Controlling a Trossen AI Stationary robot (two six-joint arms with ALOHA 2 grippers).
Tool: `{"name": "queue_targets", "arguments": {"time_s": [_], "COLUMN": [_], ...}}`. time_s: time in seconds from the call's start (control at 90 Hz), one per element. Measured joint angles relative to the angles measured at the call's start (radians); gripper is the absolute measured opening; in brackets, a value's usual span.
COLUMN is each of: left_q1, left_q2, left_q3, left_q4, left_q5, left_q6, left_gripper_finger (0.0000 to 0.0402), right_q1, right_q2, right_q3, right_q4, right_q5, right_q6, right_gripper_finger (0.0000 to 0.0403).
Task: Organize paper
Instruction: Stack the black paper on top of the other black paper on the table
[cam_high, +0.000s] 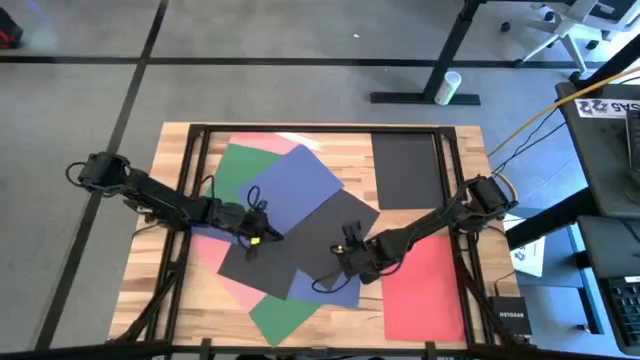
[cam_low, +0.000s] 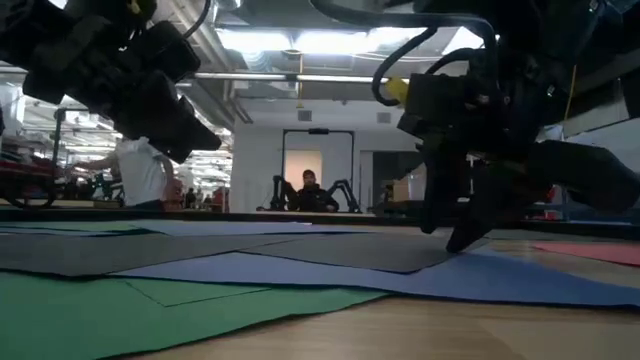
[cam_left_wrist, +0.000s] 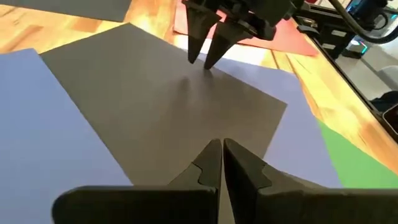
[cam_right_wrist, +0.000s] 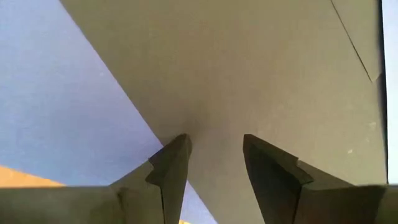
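Only the right end effector is at the paper sheets: left end effector (cam_high: 252, 238) closed, right end effector (cam_high: 350, 250) narrowly open. Black sheet (cam_high: 310, 245) should be slid slowly.

Table (cam_high: 470, 290): pale wood, visible grain, light sheen. Black sheet (cam_high: 300, 245): matt paper, smooth, flat; blue sheet (cam_high: 295, 185) beside it likewise matt. Right gripper (cam_right_wrist: 214, 149) fingers (cam_right_wrist: 171, 165): dark matt plastic, on black sheet. Left gripper (cam_left_wrist: 221, 146): same finish
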Motion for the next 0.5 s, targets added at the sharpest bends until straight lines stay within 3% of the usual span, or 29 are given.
{"name": "queue_targets", "arguments": {"time_s": [0.5], "left_q1": [0.003], "left_q2": [0.0], "left_q3": [0.0], "left_q4": [-0.001], "left_q5": [0.026], "left_q6": [0.014], "left_gripper_finger": [0.0], "right_q1": [0.0], "right_q2": [0.0], "right_q3": [0.0], "right_q4": [0.004], "right_q5": [0.0], "right_q6": [0.0], "right_gripper_finger": [0.0146]}}
